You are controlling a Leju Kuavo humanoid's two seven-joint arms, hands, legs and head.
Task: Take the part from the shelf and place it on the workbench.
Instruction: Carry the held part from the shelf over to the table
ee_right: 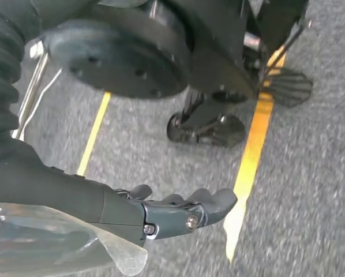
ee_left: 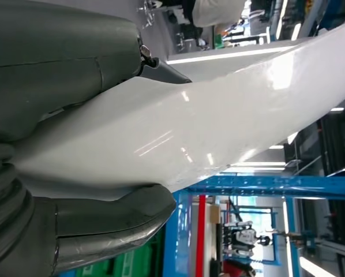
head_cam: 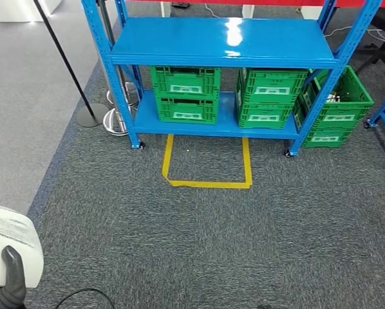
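With the white part point(head_cam: 8, 248) gripped in my left robot hand point(head_cam: 8, 283) at lower left and the right robot hand point(ee_right: 179, 208) hanging empty, I judged carrying it to the bench came next.

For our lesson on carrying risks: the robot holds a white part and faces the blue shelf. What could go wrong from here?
1. The left hand grips the glossy white part near one end, so it may slip or tilt.
2. A black cable lies on the carpet close by, a possible snag.
3. No workbench is visible, so the robot probably must turn near the blue shelf and could knock it.
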